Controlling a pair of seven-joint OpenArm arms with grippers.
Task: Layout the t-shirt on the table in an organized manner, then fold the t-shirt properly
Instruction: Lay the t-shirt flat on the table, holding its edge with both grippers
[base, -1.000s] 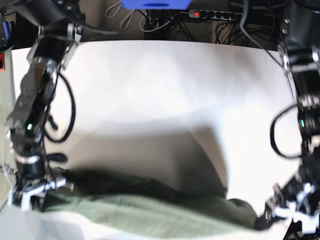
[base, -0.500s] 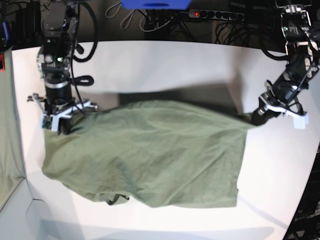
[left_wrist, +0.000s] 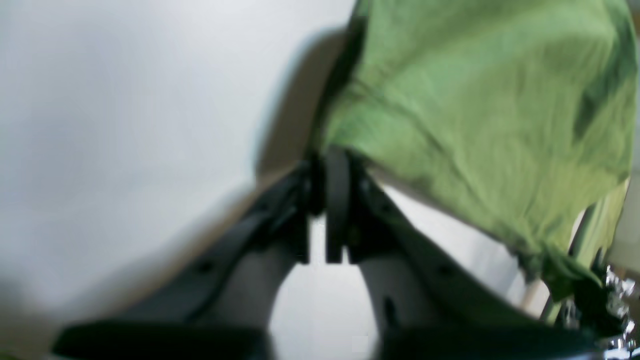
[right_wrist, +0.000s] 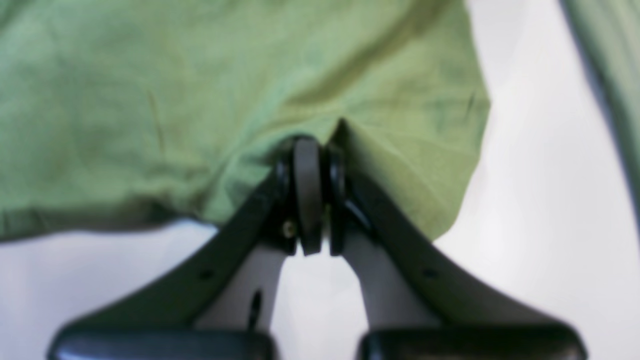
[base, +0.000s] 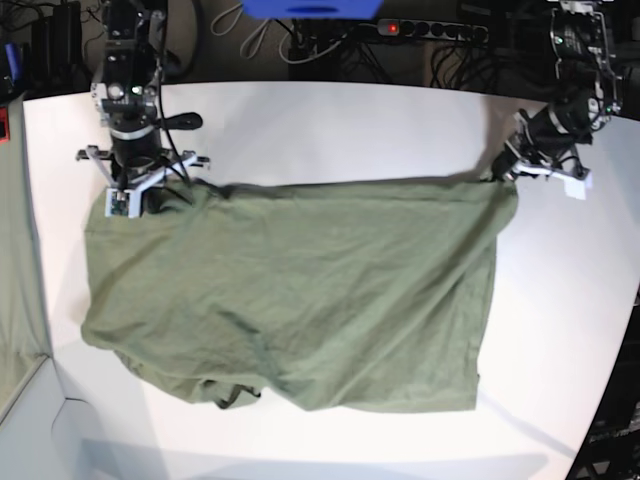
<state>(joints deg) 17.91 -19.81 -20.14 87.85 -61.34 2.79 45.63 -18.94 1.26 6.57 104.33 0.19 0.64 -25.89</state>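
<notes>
The olive-green t-shirt (base: 300, 290) lies spread over the white table (base: 330, 130), its far edge stretched straight between my two grippers. My right gripper (base: 140, 200) is at the shirt's far corner at picture left. In the right wrist view it (right_wrist: 312, 142) is shut on a pinch of the t-shirt (right_wrist: 150, 100). My left gripper (base: 497, 175) is at the far corner at picture right. In the blurred left wrist view its tips (left_wrist: 327, 155) pinch the t-shirt's (left_wrist: 475, 100) edge, which hangs lifted above the table (left_wrist: 125, 125); a thin slit shows lower between the pads.
A greenish-grey cloth strip (base: 15, 280) hangs along the left edge. Behind the table lie a power strip (base: 430, 30) with a red light, cables and a blue object (base: 310, 8). The table's curved edge (base: 615, 330) runs down the right side.
Both arms have drawn the shirt from up in the air over the near side to the far side. It now lies spread out with its far edge pulled straighter.
</notes>
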